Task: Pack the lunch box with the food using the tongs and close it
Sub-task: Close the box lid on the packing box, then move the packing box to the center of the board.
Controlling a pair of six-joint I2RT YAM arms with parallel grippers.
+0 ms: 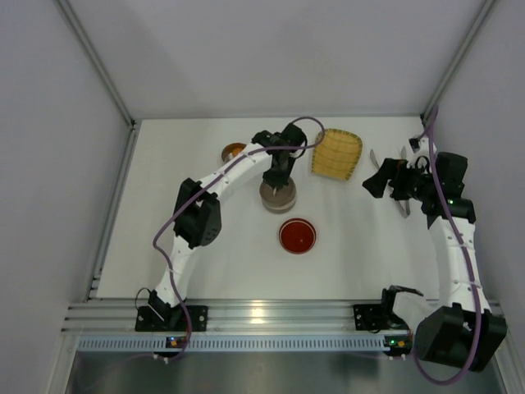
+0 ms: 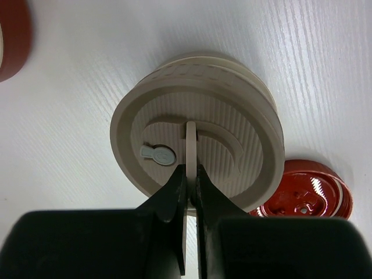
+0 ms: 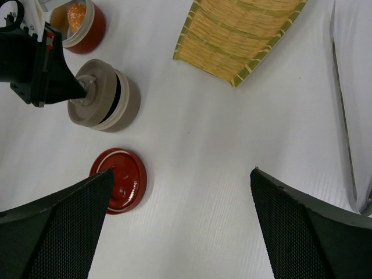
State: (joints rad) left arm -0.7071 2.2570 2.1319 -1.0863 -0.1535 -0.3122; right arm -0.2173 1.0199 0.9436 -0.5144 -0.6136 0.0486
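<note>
Pinching upright tab of round beige ribbed lid (image 2: 226, 99) with left claw (image 2: 190, 170); holding right claw (image 3: 180, 174) spread wide, slim silver metal tongs (image 3: 342, 116) at three o'clock.

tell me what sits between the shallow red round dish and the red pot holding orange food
The beige ribbed round container stands between the shallow red round dish and the red pot; the right wrist view shows it.

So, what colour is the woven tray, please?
Yellow tray, green-edged; right wrist view shows it best.
</note>
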